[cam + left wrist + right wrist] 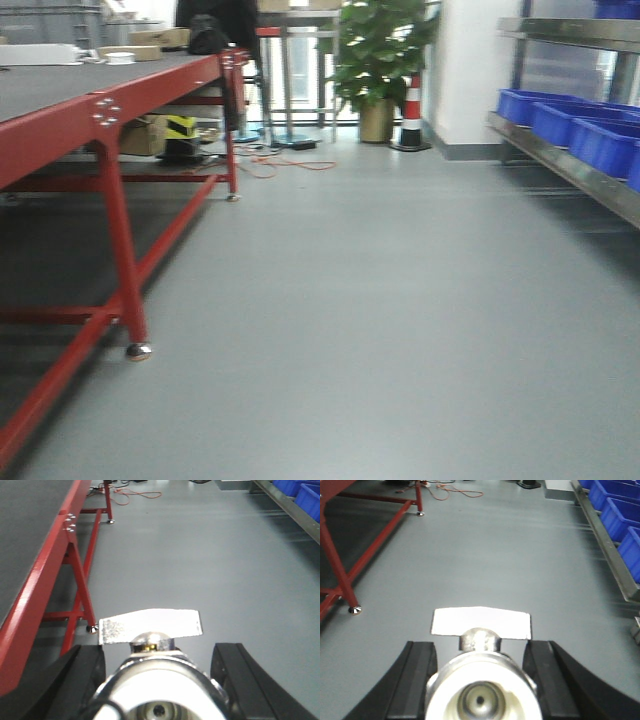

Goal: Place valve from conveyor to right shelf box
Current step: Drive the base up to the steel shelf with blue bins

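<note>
Carrying step. The shelf (pixel 560 165) with blue boxes (pixel 565 120) is seen at right, the red table (pixel 150 90) at left. One valve (pixel 150 625) is clamped in the left gripper (pixel 160 665), a second valve (pixel 480 622) in the right gripper (pixel 480 655). Next, an approach to a box is judged necessary.

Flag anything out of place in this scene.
An orange cable lies in loose loops on the floor beyond the red table, a likely snag for wheels. Nothing else stands out.
</note>
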Controlling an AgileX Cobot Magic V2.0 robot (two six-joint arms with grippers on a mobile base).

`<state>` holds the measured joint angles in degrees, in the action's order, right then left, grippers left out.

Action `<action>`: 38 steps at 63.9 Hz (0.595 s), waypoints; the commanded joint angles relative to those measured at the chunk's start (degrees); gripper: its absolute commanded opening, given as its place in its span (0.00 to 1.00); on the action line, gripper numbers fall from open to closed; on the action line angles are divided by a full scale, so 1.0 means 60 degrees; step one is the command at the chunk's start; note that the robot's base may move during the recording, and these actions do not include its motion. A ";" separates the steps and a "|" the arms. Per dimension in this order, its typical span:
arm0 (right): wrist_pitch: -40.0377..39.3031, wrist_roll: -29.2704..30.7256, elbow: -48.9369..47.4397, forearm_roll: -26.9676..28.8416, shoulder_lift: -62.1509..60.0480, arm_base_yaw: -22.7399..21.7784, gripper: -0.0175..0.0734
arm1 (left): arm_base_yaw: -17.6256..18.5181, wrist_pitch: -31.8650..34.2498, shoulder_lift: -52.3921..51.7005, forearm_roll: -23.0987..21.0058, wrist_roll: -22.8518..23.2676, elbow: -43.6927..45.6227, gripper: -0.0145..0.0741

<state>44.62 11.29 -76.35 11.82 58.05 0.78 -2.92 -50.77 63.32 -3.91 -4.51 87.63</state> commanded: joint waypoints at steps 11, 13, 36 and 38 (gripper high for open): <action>-0.0522 0.0074 -0.0116 -0.0012 -0.0049 0.0014 0.02 | 0.0060 0.0656 -0.0126 -0.0097 0.0047 0.0138 0.04; -0.0522 0.0074 -0.0116 -0.0012 -0.0049 0.0014 0.02 | 0.0060 0.0656 -0.0126 -0.0097 0.0047 0.0138 0.04; -0.0522 0.0074 -0.0116 -0.0012 -0.0049 0.0014 0.02 | 0.0060 0.0656 -0.0126 -0.0097 0.0047 0.0138 0.04; -0.0522 0.0074 -0.0116 -0.0012 -0.0049 0.0014 0.02 | 0.0060 0.0656 -0.0126 -0.0097 0.0047 0.0138 0.04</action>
<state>44.62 11.29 -76.35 11.82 58.05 0.78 -2.92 -50.77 63.32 -4.02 -4.51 87.63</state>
